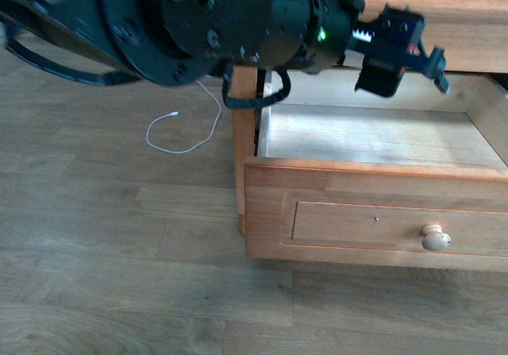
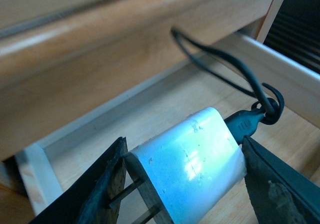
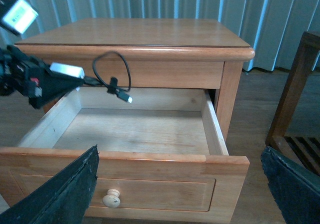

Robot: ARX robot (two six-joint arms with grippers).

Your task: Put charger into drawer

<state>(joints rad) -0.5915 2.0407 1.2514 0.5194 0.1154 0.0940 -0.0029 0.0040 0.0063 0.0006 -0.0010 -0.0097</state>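
Note:
My left gripper (image 2: 185, 179) is shut on the white charger (image 2: 195, 159), one finger on each side, with the metal prongs (image 2: 130, 199) showing at one end. Its thin black cable (image 2: 220, 63) loops up from the black plug end. The upper drawer (image 3: 125, 166) stands pulled open, its pale inside bare. In the right wrist view the left gripper (image 3: 70, 76) holds the charger (image 3: 67, 69) above the drawer's back left corner, cable loop (image 3: 112, 73) hanging over the inside. In the front view the left gripper (image 1: 429, 61) is over the drawer (image 1: 373, 220); the charger is hidden. My right gripper (image 3: 180, 194) is open in front of the drawer.
The drawer's round pale knob (image 1: 435, 237) faces me. A thin white cable (image 1: 182, 136) lies on the wooden floor left of the nightstand. The nightstand top (image 3: 140, 33) overhangs the drawer's back. A dark wooden frame (image 3: 295, 98) stands to its right; curtains (image 3: 150, 1) hang behind.

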